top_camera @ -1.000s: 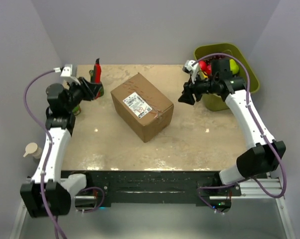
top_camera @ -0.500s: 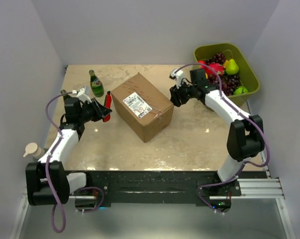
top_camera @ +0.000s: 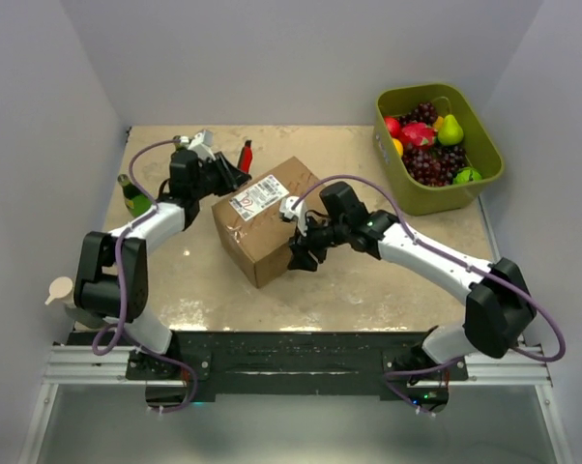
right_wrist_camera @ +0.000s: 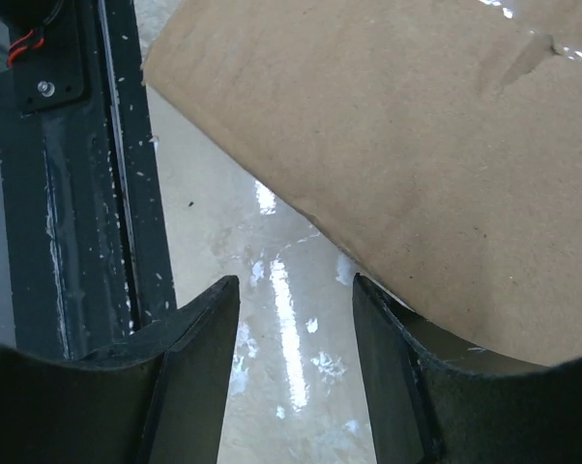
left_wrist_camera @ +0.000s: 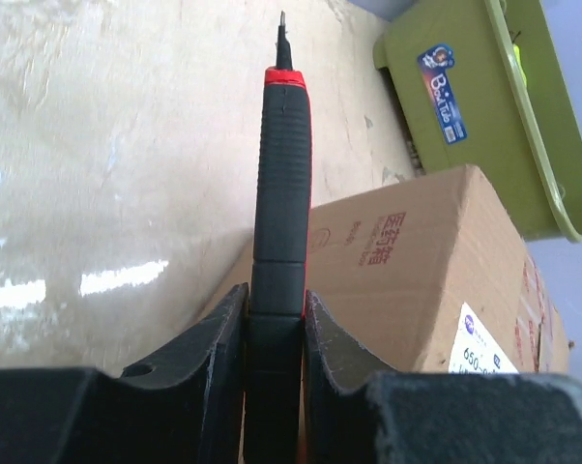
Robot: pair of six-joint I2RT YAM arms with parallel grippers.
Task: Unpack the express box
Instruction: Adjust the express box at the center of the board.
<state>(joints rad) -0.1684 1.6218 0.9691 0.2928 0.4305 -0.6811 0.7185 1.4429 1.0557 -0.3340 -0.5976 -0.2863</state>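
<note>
While my left arm (top_camera: pixel 160 217) reaches forward and bends inward over the far left part of the surface (top_camera: pixel 368 280), its jaws stay pressed on the black lower end of a red-and-black tool (left_wrist_camera: pixel 281 174). The tool stands straight out from the jaws, with its small metal tip pointing away from me, just beyond the far left corner of the express box (top_camera: pixel 262 227). I cannot tell if the tool touches the carton.

My right arm (top_camera: pixel 426 256) lies stretched low across the surface toward the left. Its jaws are apart with nothing between them, only bare shiny surface. They are at the near right side of the box, and one finger (right_wrist_camera: pixel 392 377) is just beside the lower edge of the cardboard; I cannot tell if it touches.

The box stands turned at an angle in the middle of the surface, closed, with the white label (top_camera: pixel 257 196) on top. There is free surface between the box and the dark front rail (right_wrist_camera: pixel 88 193), and more to the right of it. The green tub (top_camera: pixel 484 179) with fruit is well apart, in the far right corner. A green bottle (top_camera: pixel 133 196) stands near the left edge, just beside my left arm.
</note>
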